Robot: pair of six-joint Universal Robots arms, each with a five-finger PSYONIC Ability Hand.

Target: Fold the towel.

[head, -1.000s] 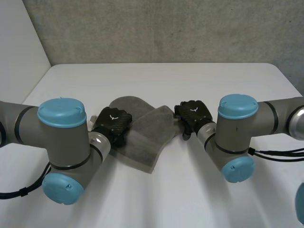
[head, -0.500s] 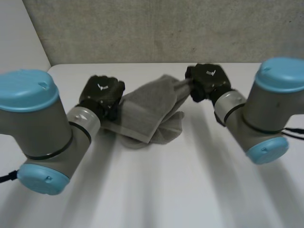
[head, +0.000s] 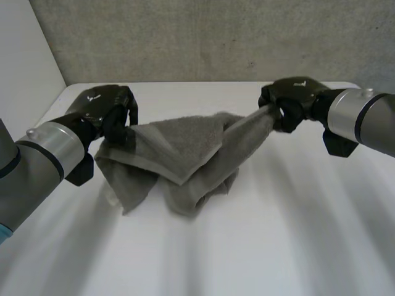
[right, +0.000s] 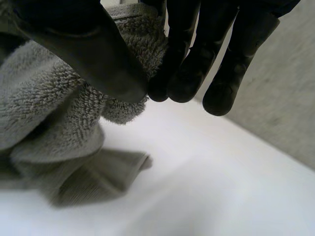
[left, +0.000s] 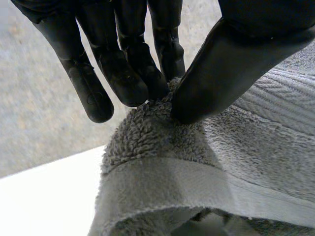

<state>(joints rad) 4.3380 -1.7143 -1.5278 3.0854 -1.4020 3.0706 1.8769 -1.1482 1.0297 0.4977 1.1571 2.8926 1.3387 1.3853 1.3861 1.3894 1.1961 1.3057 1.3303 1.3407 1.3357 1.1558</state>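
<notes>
White tabletop [head: 290, 246] runs back to a rough grey wall [head: 203, 37]. Above it the grey towel [head: 185, 154] is strung between both hands, sagging in the middle, with its lower folds bunched on the table. The left hand [head: 102, 114] pinches the towel's left end: its wrist view shows the thumb [left: 221, 73] pressing the terry, just above the woven band, against the fingers [left: 130, 78]. The right hand [head: 295, 102] nips the opposite end (a small tuft of pile) between thumb and fingertips [right: 184, 81], clear of the table.
</notes>
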